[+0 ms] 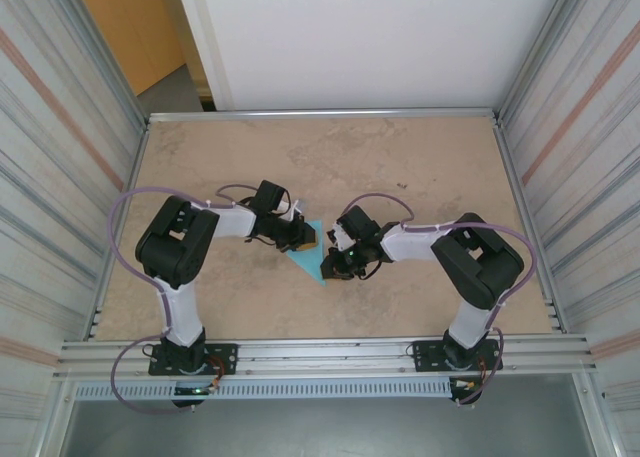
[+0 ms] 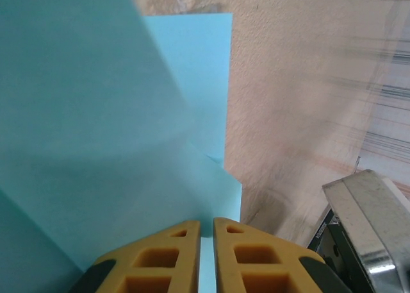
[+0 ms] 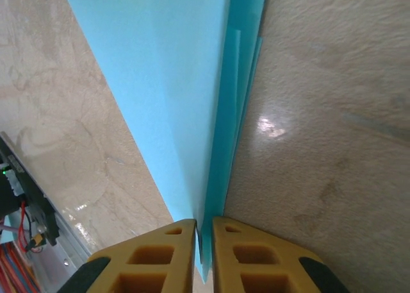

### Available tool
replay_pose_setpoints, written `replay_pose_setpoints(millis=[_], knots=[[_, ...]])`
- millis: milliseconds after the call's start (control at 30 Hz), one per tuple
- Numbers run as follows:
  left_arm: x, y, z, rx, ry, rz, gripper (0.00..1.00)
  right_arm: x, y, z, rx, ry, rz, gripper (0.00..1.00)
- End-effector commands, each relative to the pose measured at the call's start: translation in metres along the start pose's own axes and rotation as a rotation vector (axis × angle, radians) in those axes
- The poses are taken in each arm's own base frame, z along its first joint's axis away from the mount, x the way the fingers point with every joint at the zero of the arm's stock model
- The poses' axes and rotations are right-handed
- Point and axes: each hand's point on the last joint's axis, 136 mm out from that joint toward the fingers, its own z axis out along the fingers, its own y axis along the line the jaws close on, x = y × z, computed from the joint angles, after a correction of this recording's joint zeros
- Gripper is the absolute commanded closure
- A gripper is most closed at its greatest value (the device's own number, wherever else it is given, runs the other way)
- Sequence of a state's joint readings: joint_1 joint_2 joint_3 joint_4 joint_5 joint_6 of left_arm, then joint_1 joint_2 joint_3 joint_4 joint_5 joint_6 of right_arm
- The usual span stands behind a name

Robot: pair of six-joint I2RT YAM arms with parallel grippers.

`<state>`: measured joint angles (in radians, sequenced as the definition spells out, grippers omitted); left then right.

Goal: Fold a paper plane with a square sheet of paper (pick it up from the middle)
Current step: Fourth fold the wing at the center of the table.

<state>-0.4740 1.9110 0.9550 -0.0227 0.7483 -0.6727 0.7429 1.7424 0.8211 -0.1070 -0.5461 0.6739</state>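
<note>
Thin cyan paper (image 1: 305, 259), creased into a pointed wedge; left tool (image 2: 206, 227) pinches it, right tool (image 3: 204, 227) apparently too; mottled beige tabletop (image 1: 400, 157).

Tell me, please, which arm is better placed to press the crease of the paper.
Probably right. The right tool grips the paper at its stacked folded edge, in line with the crease; the left tool pinches a flat flap and could steady it.

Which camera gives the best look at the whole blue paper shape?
Top external: most of the paper shows there, small, as a pointed triangle. Left wrist shows overlapping flaps close up; right wrist shows layered edges along a fold.
</note>
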Motion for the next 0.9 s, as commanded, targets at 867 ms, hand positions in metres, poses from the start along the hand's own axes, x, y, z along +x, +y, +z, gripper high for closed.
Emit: replay_pose_setpoints(millis=[867], knots=[[0.001,0.035,0.009,-0.11,-0.088,-0.215,0.87,-0.05,0.033,-0.019,-0.066,-0.137,-0.01,0.88]])
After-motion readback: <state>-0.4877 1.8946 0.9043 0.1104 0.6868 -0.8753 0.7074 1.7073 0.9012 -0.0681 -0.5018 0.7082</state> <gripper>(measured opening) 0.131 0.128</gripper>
